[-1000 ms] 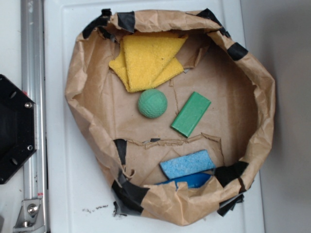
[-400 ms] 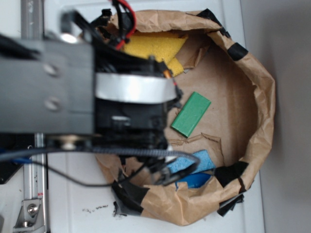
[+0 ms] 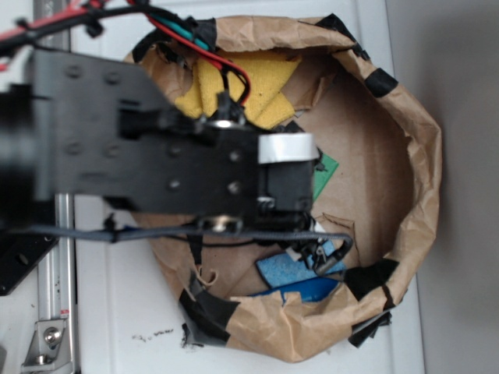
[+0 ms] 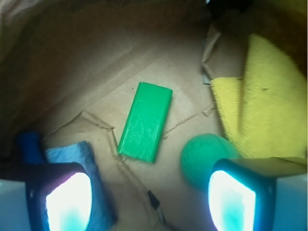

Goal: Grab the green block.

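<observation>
The green block point(image 4: 145, 121), a flat smooth bar, lies on the brown paper floor in the wrist view, ahead of my gripper point(image 4: 150, 202) and slightly left of centre. My gripper is open, its two glowing pads point(image 4: 70, 202) far apart with bare paper between them; it hovers above the floor and touches nothing. In the exterior view the arm point(image 3: 156, 156) covers the left and middle of the nest, and only a corner of the green block point(image 3: 325, 170) shows beyond it.
A round green ball point(image 4: 204, 156) sits by the right pad. Folded yellow cloth point(image 4: 262, 91) lies to the right, and a blue sponge point(image 4: 72, 151) by the left pad. Crumpled paper walls point(image 3: 417, 156) ring everything.
The arm has swung in over the nest from the left and moved further right, now covering the ball and most of the green block.
</observation>
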